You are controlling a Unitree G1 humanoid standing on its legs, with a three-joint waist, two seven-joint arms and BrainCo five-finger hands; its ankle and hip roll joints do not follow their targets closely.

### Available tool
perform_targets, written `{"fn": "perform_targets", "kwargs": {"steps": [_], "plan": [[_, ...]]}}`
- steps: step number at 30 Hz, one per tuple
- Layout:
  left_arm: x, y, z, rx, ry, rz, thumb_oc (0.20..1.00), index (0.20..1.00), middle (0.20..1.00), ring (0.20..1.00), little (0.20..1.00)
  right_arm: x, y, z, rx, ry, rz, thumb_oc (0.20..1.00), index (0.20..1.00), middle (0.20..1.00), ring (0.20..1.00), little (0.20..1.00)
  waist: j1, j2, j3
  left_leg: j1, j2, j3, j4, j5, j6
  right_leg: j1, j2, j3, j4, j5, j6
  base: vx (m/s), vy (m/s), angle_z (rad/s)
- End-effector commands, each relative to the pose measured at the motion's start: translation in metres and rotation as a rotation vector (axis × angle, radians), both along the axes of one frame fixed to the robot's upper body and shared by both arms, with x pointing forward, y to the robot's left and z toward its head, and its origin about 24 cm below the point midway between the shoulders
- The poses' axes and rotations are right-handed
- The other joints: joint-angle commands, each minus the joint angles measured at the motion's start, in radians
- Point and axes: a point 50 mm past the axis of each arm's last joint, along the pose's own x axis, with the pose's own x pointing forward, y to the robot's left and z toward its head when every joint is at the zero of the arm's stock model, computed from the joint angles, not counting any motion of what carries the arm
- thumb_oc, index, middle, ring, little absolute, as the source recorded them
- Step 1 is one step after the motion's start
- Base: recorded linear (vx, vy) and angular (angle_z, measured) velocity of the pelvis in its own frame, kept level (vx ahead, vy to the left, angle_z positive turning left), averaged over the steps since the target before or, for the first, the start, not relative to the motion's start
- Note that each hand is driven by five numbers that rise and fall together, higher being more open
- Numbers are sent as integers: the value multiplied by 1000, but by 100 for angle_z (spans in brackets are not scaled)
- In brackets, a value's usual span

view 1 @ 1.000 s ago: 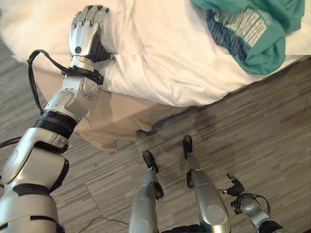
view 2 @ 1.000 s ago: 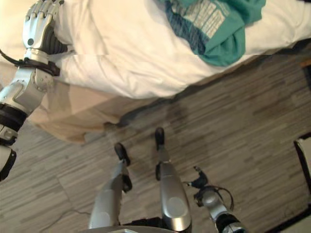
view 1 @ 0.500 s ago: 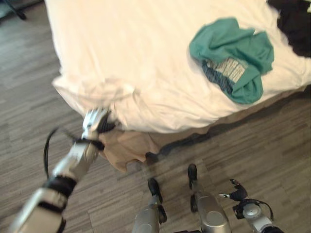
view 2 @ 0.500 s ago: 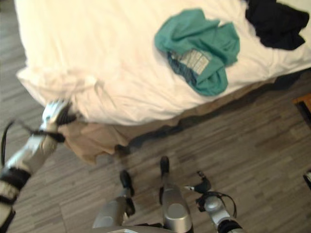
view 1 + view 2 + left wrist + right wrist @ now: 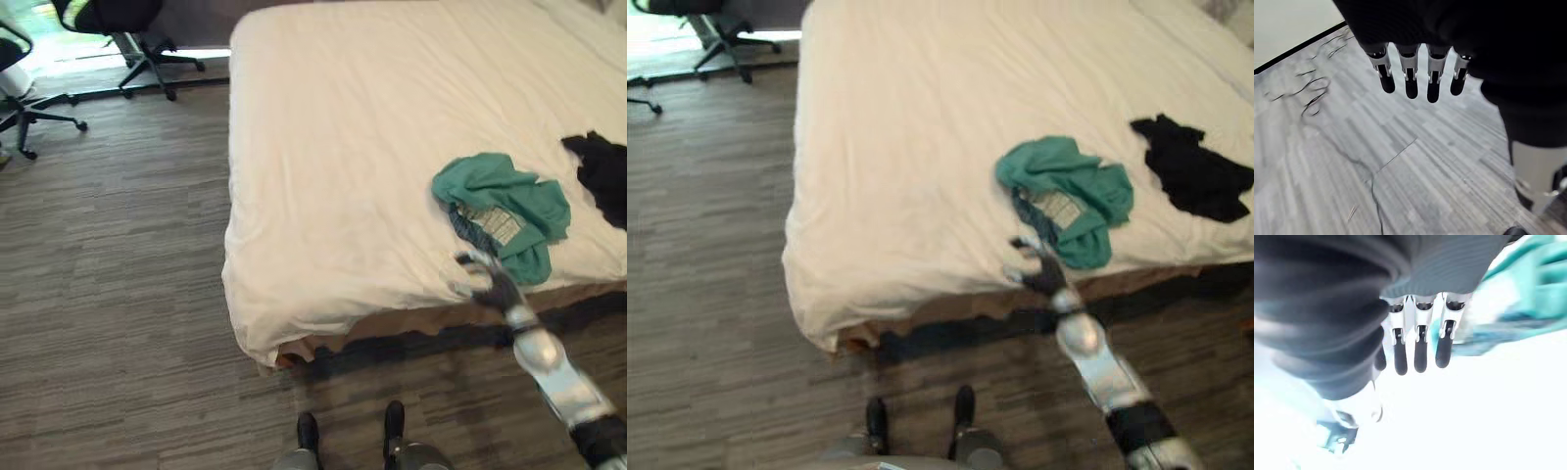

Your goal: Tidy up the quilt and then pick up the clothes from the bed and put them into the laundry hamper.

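Bed point(image 5: 323, 59) now shows whole under the smoothed white quilt point(image 5: 333, 196). Your left hand point(image 5: 1415, 73) has left its corner and hangs over the floor point(image 5: 1400, 171), fingers straight, empty. Your right hand point(image 5: 487, 279) now reaches, fingers partly curled, beside the teal shirt point(image 5: 505, 211); black garment point(image 5: 1195, 176) lies nearby.

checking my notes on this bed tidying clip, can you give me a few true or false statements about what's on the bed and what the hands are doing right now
1. A teal garment lies crumpled on the white quilt near the bed's front edge. True.
2. The right hand is closed round the teal garment. False: its fingers are partly curled but open beside the garment, holding nothing.
3. A black garment lies on the quilt, apart from the teal one. True.
4. The left hand grips the quilt's corner. False: it hangs open over the grey floor.
5. A laundry hamper stands on the bed. False: only the two garments lie on the quilt.
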Motion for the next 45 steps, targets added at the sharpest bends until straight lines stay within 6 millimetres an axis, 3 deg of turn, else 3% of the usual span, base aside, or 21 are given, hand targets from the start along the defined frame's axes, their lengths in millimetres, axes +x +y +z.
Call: {"fn": "perform_targets", "kwargs": {"steps": [1,2,3,7,10,11,14,17,18,21,22,24,26,27,29,30,33,36,41,44,45], "plan": [[61,10,8,49,-141,-54,1000,1000,1000,1000,1000,23,30,45,99,-177,120,200,200,200,200,200,59,-14,75,5,20,-51,40,-89,-25,22,-82,-22,12,-138,114,-243,-97,36],[83,5,9,48,-187,-107,1000,1000,1000,1000,1000,39,58,85,123,-288,201,200,200,200,200,200,103,-28,132,-64,25,-82,70,-76,-28,-27,-86,-36,33,-135,110,-217,-76,28],[83,5,9,48,-189,-107,1000,1000,1000,1000,1000,39,58,85,123,-290,202,200,200,200,200,200,101,-29,130,-70,24,-83,71,-73,-27,-31,-87,-37,34,-133,110,-246,-81,27],[130,-2,21,66,-299,-234,1000,1000,1000,1000,1000,58,86,144,126,-422,237,200,200,200,200,200,162,-24,245,-201,35,-140,128,-47,-41,-127,-104,-75,96,-140,98,-159,-48,37],[156,-14,28,55,-369,-332,1000,1000,1000,1000,1000,70,89,156,133,-423,197,200,200,200,200,200,184,-2,293,-268,38,-158,147,-34,-50,-182,-116,-99,139,-153,96,-139,6,38],[180,-27,38,32,-464,-397,1000,1000,1000,1000,1000,78,91,152,198,-373,169,200,200,200,200,200,194,18,325,-338,34,-172,160,-19,-55,-248,-124,-116,182,-166,95,-150,47,31],[210,-49,51,-24,-588,-415,1000,1000,1000,1000,1000,81,104,119,332,-218,189,200,200,200,200,200,192,40,362,-418,26,-184,192,-14,-53,-333,-140,-127,249,-181,95,-131,42,24],[217,-55,53,-43,-614,-405,1000,1000,1000,1000,1000,78,117,88,348,-103,222,200,200,200,200,200,187,45,365,-449,22,-191,217,-21,-48,-360,-147,-123,279,-193,91,-26,4,7],[219,-60,52,-55,-614,-407,1000,1000,1000,1000,1000,71,127,61,375,-3,254,200,200,200,200,200,185,47,365,-452,19,-189,226,-27,-47,-360,-148,-119,282,-197,89,0,0,0],[209,-71,37,-60,-518,-435,1000,1000,1000,1000,1000,17,185,-24,350,353,527,200,200,200,200,200,168,40,362,-402,18,-182,214,-41,-42,-314,-142,-110,265,-205,86,57,-16,0],[209,-71,37,-60,-518,-434,1000,1000,1000,1000,1000,16,185,-25,350,354,527,200,200,200,200,200,168,40,362,-401,18,-182,214,-41,-42,-313,-142,-110,264,-205,86,47,-19,-6],[194,-73,24,-53,-417,-470,1000,1000,1000,1000,1000,-29,227,-47,322,517,797,200,200,200,200,200,164,31,339,-332,23,-173,180,-48,-46,-247,-132,-104,224,-202,84,91,-41,-7],[191,-70,22,-48,-405,-446,1000,1000,1000,1000,1000,-39,239,-35,352,498,893,200,200,200,200,200,160,24,314,-291,26,-168,163,-52,-49,-209,-126,-99,193,-198,84,89,-34,0],[191,-70,22,-48,-405,-446,1000,1000,1000,1000,1000,-39,239,-35,352,498,893,200,200,200,200,200,161,24,316,-288,26,-168,162,-52,-49,-206,-125,-99,192,-197,84,77,-17,-1],[201,-68,28,-58,-465,-382,1000,1000,1000,1000,1000,-32,233,13,479,306,921,200,200,200,200,200,141,16,298,-250,27,-156,154,-57,-49,-176,-121,-84,162,-189,84,44,0,-3],[201,-68,28,-58,-465,-382,1000,1000,1000,1000,1000,-32,233,13,479,306,921,200,200,200,200,200,141,17,298,-250,27,-156,154,-57,-49,-176,-121,-84,162,-189,84,-25,18,-6],[226,-73,45,-82,-597,-349,1000,1000,1000,1000,1000,-14,201,75,558,-25,822,200,200,200,200,200,112,22,329,-274,21,-148,183,-62,-48,-212,-120,-65,184,-185,82,-80,13,-20],[239,-79,56,-118,-679,-344,1000,1000,1000,1000,1000,7,164,102,461,-234,630,200,200,200,200,200,82,33,364,-330,20,-130,219,-63,-48,-281,-121,-43,211,-175,83,-135,8,-22],[228,-84,47,-175,-636,-333,1000,1000,1000,1000,1000,42,97,79,393,-203,261,200,200,200,200,200,45,32,364,-370,12,-97,266,-92,-28,-350,-109,22,202,-141,90,-73,125,-32],[218,-85,40,-195,-604,-311,1000,1000,1000,1000,1000,46,73,60,410,-151,158,200,200,200,200,200,45,14,365,-375,-23,-161,333,-137,-27,-351,-89,76,185,-130,90,-18,228,-66],[212,-87,34,-217,-582,-274,1000,1000,1000,1000,1000,46,58,35,409,-68,94,200,200,200,200,200,52,-16,365,-346,-74,-296,375,-197,-28,-336,-64,133,158,-117,92,-37,205,-91]]}}
